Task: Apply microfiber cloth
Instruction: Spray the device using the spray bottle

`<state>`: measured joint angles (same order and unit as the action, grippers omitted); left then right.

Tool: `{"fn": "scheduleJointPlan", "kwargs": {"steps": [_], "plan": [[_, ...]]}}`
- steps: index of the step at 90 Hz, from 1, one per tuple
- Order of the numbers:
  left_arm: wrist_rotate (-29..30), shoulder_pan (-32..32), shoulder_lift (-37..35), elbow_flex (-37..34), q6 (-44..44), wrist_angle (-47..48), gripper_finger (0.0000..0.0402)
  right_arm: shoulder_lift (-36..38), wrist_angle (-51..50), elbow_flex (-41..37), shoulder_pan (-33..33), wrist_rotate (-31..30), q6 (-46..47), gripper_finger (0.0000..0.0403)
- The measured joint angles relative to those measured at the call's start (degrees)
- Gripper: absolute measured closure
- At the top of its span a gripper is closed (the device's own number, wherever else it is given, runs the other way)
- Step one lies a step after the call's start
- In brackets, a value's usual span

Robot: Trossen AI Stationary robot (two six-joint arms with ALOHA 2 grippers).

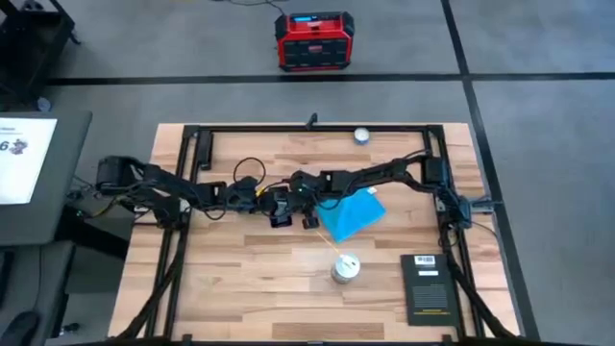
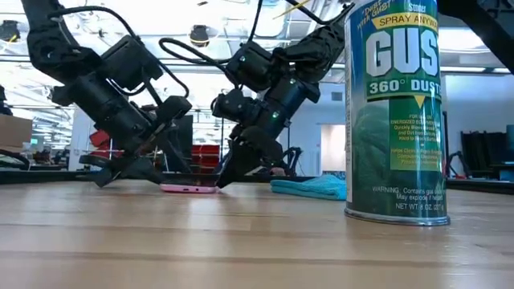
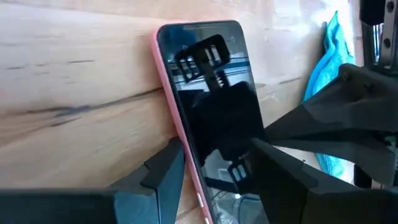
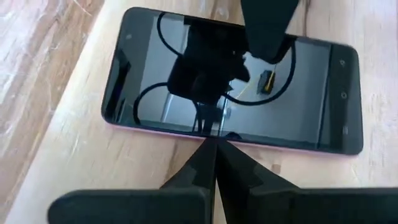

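Microfiber cloth [image 1: 352, 214] lying loose on table [image 1: 250, 279], just beside phone [image 4: 233, 87], in no grip. Right pincer [image 4: 214, 163] pressed closed at phone edge, empty; left pincer [image 3: 214, 177] straddling phone end, narrow gap. Advice: keep phone pinned, fetch cloth by corner.

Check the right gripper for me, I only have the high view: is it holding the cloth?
Observer: No. Its wrist view shows the right gripper shut, with nothing between the fingers.
Operator: Where's the cloth, then?
Observer: In the low view the cloth lies on the table, apart from the phone.
Operator: And the left gripper?
Observer: Its wrist view shows the left gripper at one end of the phone, which lies screen up.
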<state>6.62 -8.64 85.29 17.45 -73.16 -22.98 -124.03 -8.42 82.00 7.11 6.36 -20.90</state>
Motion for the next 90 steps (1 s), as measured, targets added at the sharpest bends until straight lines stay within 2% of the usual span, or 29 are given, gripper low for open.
{"fn": "scheduleJointPlan", "kwargs": {"steps": [48,90], "plan": [[-0.3,0.9,0.3,0.0,1.7,-5.0,0.0244,0.0,1.4,0.0,0.2,0.2,0.0,0.0403],[-1.0,1.8,0.3,-0.1,2.2,-9.8,0.0244,-1.5,4.3,0.7,0.7,2.7,-0.1,0.0403]]}}
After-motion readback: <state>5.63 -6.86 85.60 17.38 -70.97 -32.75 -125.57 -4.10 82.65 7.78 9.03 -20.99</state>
